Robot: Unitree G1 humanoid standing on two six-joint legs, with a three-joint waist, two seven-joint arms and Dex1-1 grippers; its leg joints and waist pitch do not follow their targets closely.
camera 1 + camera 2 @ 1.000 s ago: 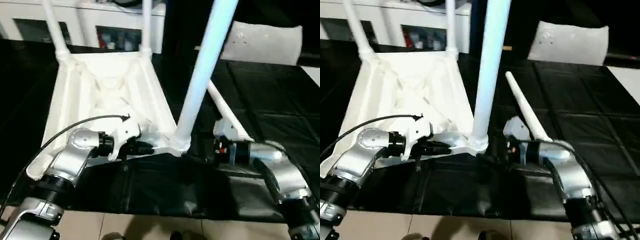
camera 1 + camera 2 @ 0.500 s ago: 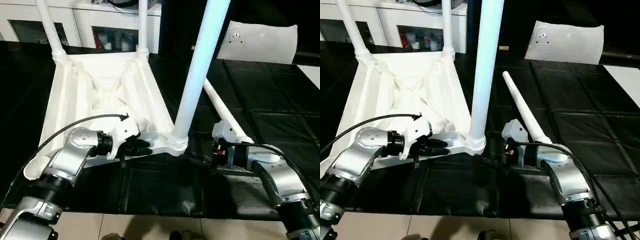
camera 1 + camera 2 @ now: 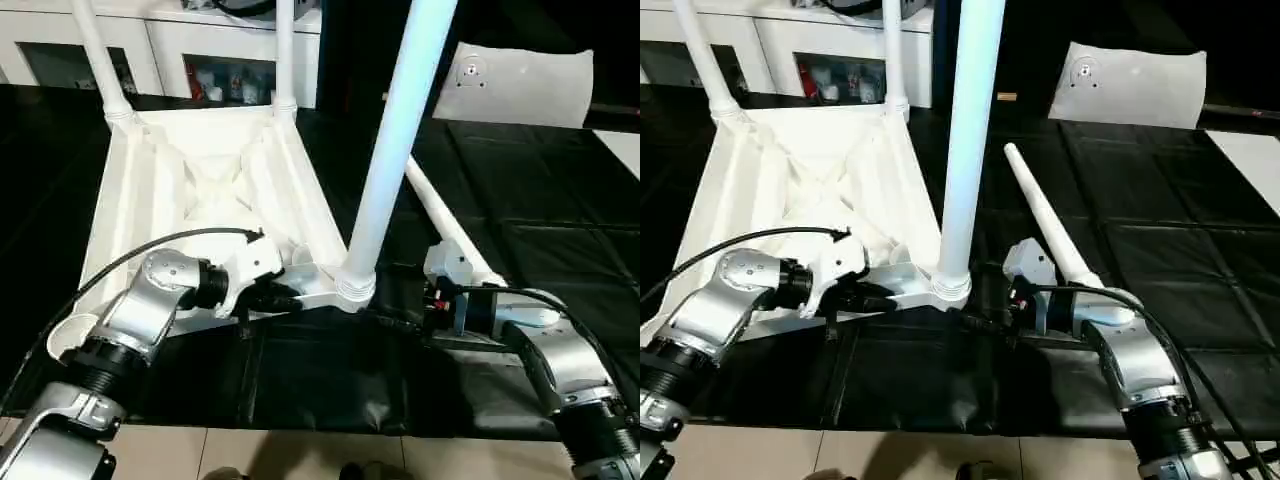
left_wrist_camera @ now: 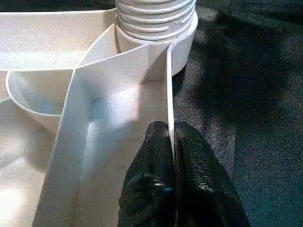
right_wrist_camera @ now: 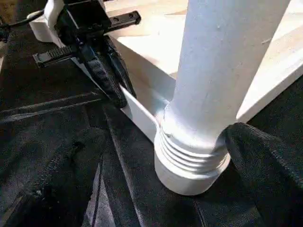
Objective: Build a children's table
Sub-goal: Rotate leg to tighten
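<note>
Left wrist view, left end effector now clamping tabletop rim

A black quilted mat covers the work surface, its near edge ending at a strip of pale tiled floor. Directly on the mat lies the white tabletop, upside down with its ribbed underside showing. Beside it, to the right, a loose white leg lies flat on the mat, pointing away. Farther back on the right sits a white pillow-like block, apparently on the same black surface
</note>
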